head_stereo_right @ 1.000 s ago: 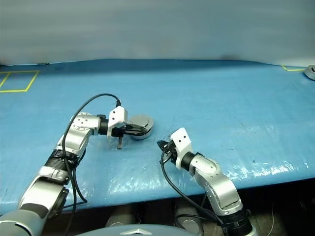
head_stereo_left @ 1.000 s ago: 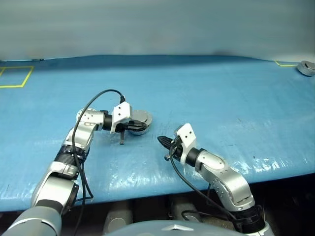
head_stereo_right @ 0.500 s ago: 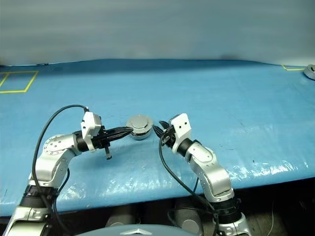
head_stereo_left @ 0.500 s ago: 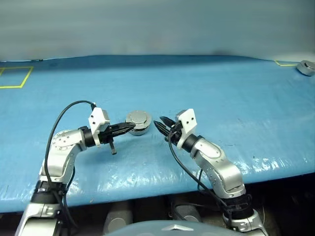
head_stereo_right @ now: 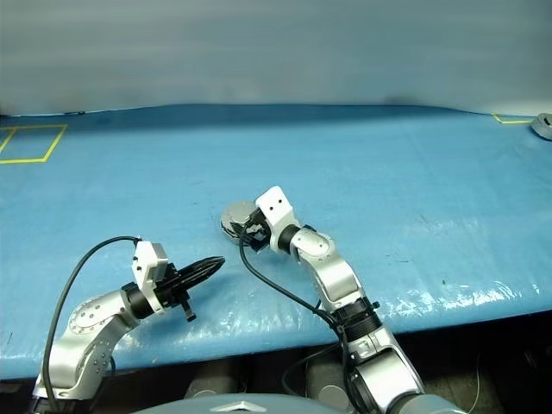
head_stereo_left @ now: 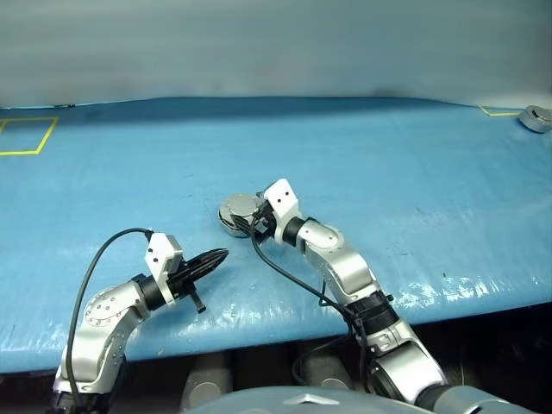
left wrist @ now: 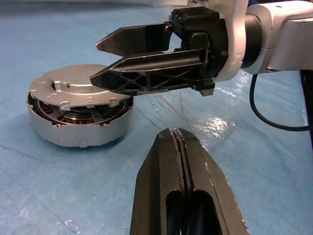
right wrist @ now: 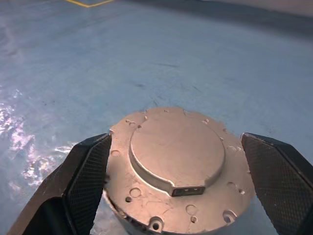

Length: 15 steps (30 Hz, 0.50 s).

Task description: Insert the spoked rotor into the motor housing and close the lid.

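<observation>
The motor housing (head_stereo_left: pixel 231 216) rests on the blue table near its middle. The lid (right wrist: pixel 176 154) lies down on top of it, plain face with the raised circle upward, and copper windings (left wrist: pixel 73 116) show under its edge. The spoked rotor is hidden. My right gripper (right wrist: pixel 175 139) is open, with one finger on each side of the housing, level with the lid's rim; I cannot tell whether the fingers touch it. It also appears over the housing in the left wrist view, right gripper (left wrist: pixel 96 62). My left gripper (head_stereo_left: pixel 221 254) is shut and empty, a short way in front of the housing.
A separate grey metal puck (head_stereo_left: pixel 536 118) sits at the far right edge of the table. A yellow tape square (head_stereo_left: pixel 26 135) marks the far left. The table's front edge (head_stereo_left: pixel 259 323) runs just behind my left gripper's wrist.
My left gripper, still shut, pulled back from the housing toward the front edge. My right gripper opened and moved left and forward until its fingers flank the housing.
</observation>
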Available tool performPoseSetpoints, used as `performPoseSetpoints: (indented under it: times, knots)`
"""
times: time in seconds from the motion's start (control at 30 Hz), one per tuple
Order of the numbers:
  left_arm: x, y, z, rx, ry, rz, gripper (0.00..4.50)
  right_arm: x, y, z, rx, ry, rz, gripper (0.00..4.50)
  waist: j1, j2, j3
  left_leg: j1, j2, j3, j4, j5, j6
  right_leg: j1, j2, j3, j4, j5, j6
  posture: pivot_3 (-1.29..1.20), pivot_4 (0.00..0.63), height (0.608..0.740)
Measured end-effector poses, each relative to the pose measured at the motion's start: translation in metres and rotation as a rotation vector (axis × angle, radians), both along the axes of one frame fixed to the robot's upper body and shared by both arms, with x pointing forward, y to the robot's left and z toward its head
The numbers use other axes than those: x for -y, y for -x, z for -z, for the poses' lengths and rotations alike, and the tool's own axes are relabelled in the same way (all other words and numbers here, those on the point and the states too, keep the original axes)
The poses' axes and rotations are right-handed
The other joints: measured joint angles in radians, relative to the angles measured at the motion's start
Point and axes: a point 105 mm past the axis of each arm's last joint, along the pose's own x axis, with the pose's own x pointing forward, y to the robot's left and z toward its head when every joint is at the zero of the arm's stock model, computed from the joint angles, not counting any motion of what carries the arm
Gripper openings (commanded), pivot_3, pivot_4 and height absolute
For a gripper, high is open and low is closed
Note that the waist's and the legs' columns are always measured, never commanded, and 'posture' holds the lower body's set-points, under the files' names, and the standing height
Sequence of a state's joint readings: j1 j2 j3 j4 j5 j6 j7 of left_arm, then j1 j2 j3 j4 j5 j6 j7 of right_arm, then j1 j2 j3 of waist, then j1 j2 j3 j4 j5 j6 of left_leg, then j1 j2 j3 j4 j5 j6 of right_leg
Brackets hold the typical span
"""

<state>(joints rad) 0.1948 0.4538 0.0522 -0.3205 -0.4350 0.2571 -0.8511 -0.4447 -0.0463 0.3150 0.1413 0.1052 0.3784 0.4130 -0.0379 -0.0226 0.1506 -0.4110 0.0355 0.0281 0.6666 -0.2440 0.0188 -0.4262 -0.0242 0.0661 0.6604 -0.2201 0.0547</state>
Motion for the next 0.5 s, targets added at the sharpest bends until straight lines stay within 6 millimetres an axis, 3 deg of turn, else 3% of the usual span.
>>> performPoseSetpoints:
  times: [0.27, 0.37, 0.47, 0.5]
  knots:
    - [0.003, 0.001, 0.003, -0.007, 0.002, -0.004, 0.00, -0.003, -0.002, 0.011, -0.010, 0.037, 0.001, 4.46, -0.003, 0.000, 0.000, 0.000, 0.000, 0.001, -0.001, 0.000, 0.000, -0.001, 0.000, 0.000, 0.000, 0.000, -0.001, 0.00, 0.150, 0.740]
    - [0.005, 0.000, 0.002, -0.002, 0.004, 0.001, 0.00, -0.007, 0.000, 0.012, 0.005, 0.042, -0.006, 3.93, -0.005, 0.000, 0.000, 0.001, 0.000, 0.001, -0.001, 0.000, 0.000, -0.001, 0.000, 0.000, 0.000, 0.000, -0.002, 0.00, 0.150, 0.740]
    - [0.006, -0.002, -0.001, 0.011, 0.004, 0.005, 0.00, -0.014, 0.004, 0.012, 0.011, 0.023, -0.025, 3.05, -0.007, 0.000, 0.000, 0.001, 0.000, 0.001, -0.001, 0.000, 0.000, -0.001, 0.001, 0.000, 0.000, 0.000, -0.002, 0.00, 0.150, 0.740]
    - [0.006, -0.002, -0.001, 0.011, 0.004, 0.007, 0.00, -0.015, 0.005, 0.012, 0.005, 0.012, -0.025, 3.04, -0.009, 0.000, 0.000, 0.001, 0.000, 0.001, -0.001, 0.000, 0.000, -0.001, 0.001, 0.000, 0.000, 0.000, -0.002, 0.00, 0.150, 0.740]
